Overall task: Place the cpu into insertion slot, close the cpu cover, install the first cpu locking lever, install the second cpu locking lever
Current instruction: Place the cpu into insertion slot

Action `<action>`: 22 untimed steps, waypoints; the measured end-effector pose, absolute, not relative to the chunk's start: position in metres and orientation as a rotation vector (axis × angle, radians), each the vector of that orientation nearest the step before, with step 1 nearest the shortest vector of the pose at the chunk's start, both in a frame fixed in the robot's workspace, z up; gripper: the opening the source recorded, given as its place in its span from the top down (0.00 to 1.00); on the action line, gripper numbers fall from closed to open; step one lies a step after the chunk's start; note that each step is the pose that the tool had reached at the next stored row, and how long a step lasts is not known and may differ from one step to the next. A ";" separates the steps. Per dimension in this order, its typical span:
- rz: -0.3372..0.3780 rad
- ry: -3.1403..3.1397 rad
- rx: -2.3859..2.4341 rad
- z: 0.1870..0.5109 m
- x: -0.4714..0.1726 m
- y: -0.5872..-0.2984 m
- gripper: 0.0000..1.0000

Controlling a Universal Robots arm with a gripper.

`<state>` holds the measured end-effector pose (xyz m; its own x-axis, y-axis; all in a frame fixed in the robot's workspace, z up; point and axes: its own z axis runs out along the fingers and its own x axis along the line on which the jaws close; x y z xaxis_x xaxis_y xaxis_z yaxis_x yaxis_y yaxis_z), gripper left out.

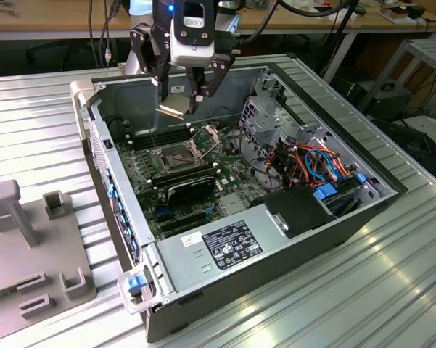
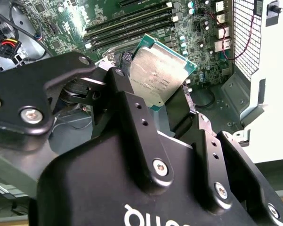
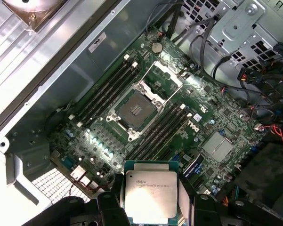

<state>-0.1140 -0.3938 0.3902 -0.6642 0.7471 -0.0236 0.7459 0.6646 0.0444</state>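
My gripper [image 1: 180, 106] is shut on the cpu [image 1: 174, 106], a small silver-grey square chip. It hangs above the open computer case, over the motherboard's far side. In both wrist views the cpu [image 2: 159, 75] [image 3: 150, 192] sits clamped between the black fingers [image 2: 137, 113]. The insertion slot [image 3: 134, 111] [image 1: 175, 154] is a dark square socket with a silvery rim, and it lies bare below the chip. The cpu cover [image 3: 164, 81] [image 1: 207, 136] stands swung open on the socket's right edge.
Long black memory slots [image 3: 106, 89] flank the socket on both sides. A black expansion card [image 1: 191, 190] lies just in front of it. The case wall [image 1: 94, 138], a drive cage [image 1: 276, 116] and bundled cables [image 1: 319, 163] ring the board. A grey fixture [image 1: 36, 239] sits at the exterior view's left.
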 end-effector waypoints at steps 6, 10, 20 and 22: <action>0.047 2.810 1.311 0.390 -0.114 -0.394 0.45; 0.046 2.800 1.332 0.390 -0.114 -0.394 0.45; 0.045 2.775 1.383 0.390 -0.114 -0.394 0.45; 0.045 2.771 1.391 0.390 -0.114 -0.394 0.45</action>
<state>-0.1139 -0.3938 0.3901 -0.5968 0.8021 -0.0236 0.8009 0.5972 0.0445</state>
